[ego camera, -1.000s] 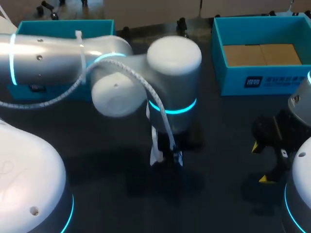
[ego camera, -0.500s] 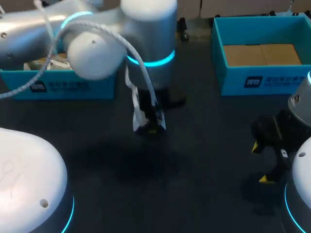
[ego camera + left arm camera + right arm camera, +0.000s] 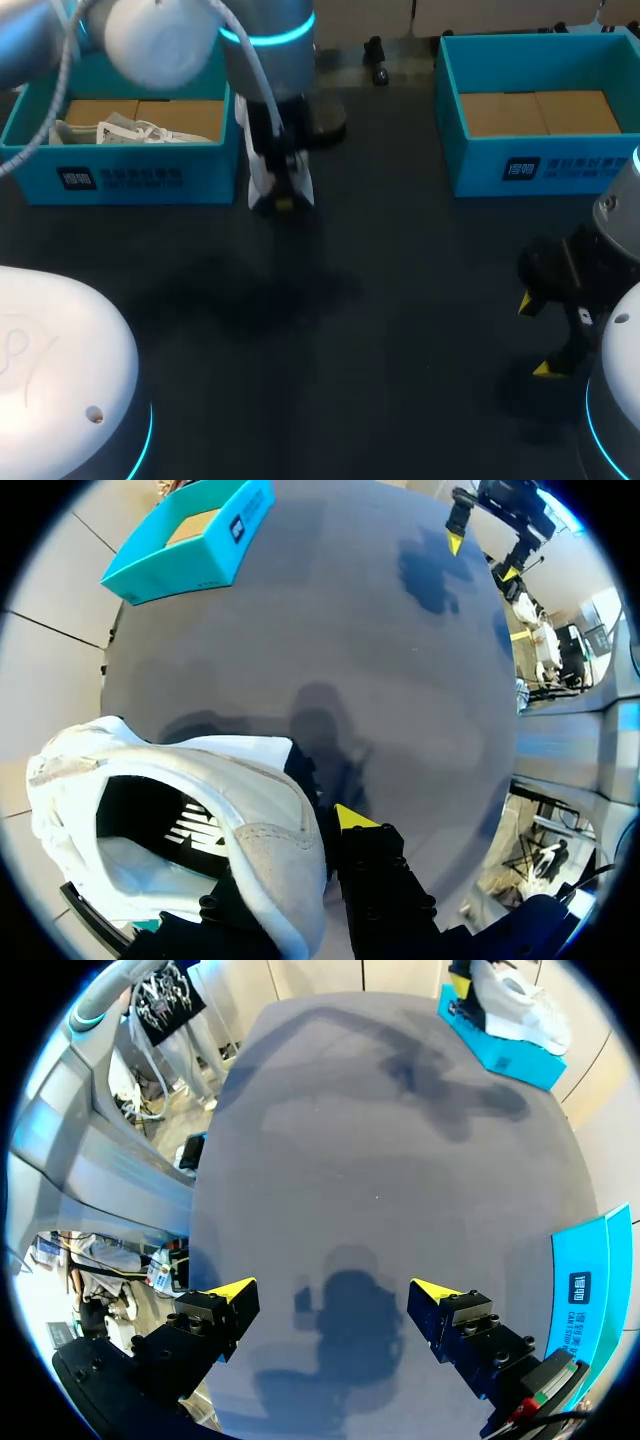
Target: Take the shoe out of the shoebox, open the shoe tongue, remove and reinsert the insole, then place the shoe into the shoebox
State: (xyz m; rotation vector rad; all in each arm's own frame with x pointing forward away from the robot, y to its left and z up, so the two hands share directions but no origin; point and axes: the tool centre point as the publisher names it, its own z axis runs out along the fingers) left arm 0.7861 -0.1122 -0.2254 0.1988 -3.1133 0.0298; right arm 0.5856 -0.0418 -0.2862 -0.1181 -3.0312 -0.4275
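**Shoe [image 3: 255, 800], white and low-cut, held in the air beside the left box**

Nearest you, the right gripper [image 3: 333, 1290] hangs low over the dark grey tabletop [image 3: 380, 330]. Its yellow-tipped fingers are spread wide with nothing between them. It is well apart from everything the task concerns.

Further out, your left gripper [image 3: 281, 192] holds the shoe clear of the table. It is just beside the right end wall of the teal cardboard shoebox [image 3: 140, 178] on the left. One yellow fingertip [image 3: 350, 818] presses the outside of the shoe's collar. The other finger is hidden behind the upper, so read this as a narrow pinch closed on the collar wall. The shoe hangs to one side of the claw with its opening turned toward the wrist camera. A black insole [image 3: 150, 815] with a white mark lies seated inside it.

With the insole in and the shoe outside the box, you are on the final return. The shoe has been moving up and toward the left box.

- **For the return:** carry the sole over the top edge of the wall, then lower the shoe in. Do this carefully, because a second white shoe with loose laces [image 3: 120, 130] already lies in that box.

Farthest off, at the right, stands another teal box [image 3: 540, 165], showing only its brown cardboard floor.
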